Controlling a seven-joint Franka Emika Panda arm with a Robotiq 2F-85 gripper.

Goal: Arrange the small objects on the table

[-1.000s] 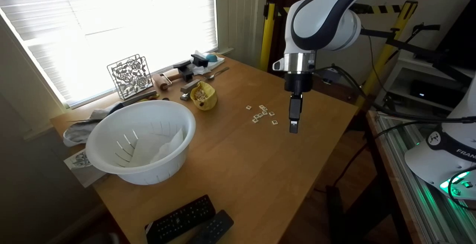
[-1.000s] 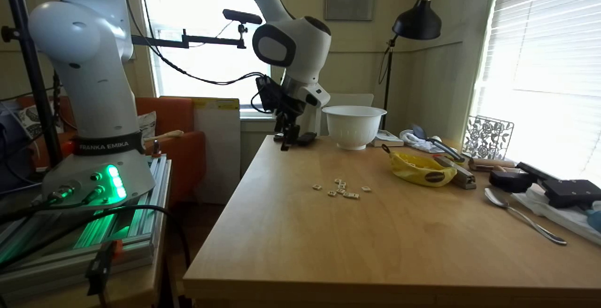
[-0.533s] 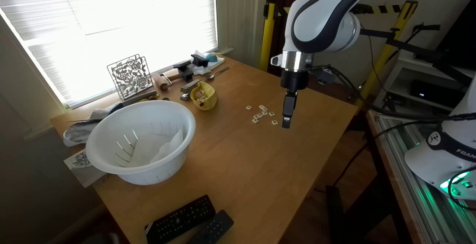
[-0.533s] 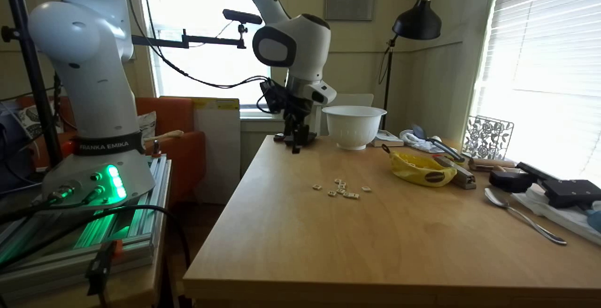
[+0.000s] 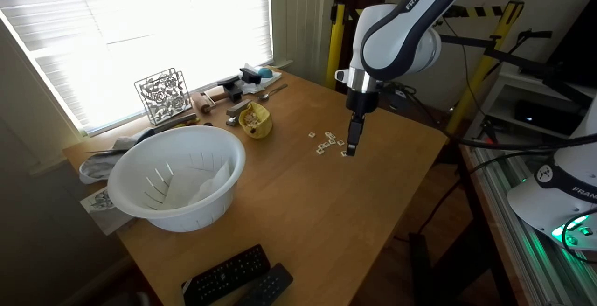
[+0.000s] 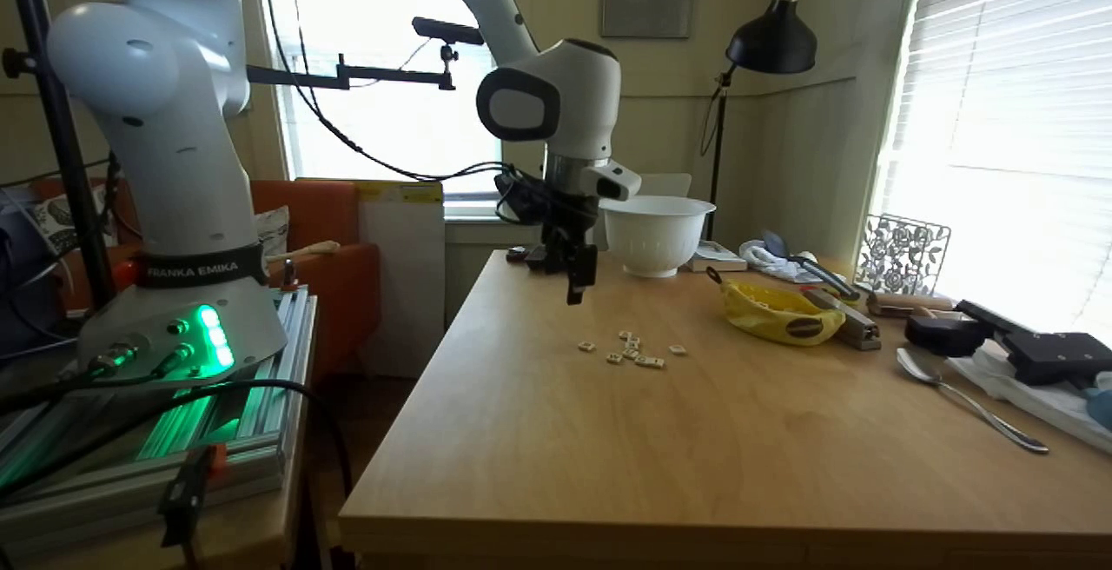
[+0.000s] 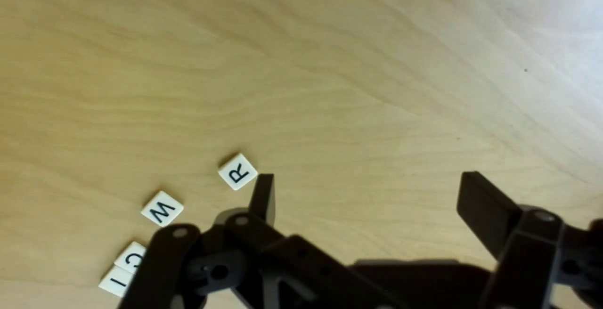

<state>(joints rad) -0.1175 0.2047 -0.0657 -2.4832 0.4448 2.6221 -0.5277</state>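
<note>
Several small cream-white letter tiles [image 5: 332, 142] lie loosely grouped on the light-brown wooden table [image 5: 289, 194]; they also show in an exterior view [image 6: 650, 362]. In the wrist view, an R tile [image 7: 237, 171] and a W tile [image 7: 162, 208] lie apart, while a C tile [image 7: 130, 257] and an I tile [image 7: 115, 280] touch, partly hidden by the left finger. My gripper [image 7: 367, 177] is open and empty above the table. The R tile shows just beside the left fingertip. In an exterior view, the gripper [image 5: 351, 151] partly covers the nearest tile.
A white bowl [image 5: 196, 217] stands near the window side. A yellow pouch [image 5: 264, 126] holds cream bits. Black remotes [image 5: 228, 273] lie at the table end. A spoon [image 6: 982, 414], a metal rack [image 5: 163, 93] and black items [image 6: 1055, 357] line the window edge.
My gripper has moved across the table toward the tiles, leftward in one exterior view and rightward in the opposite one. The tiles have not moved.
</note>
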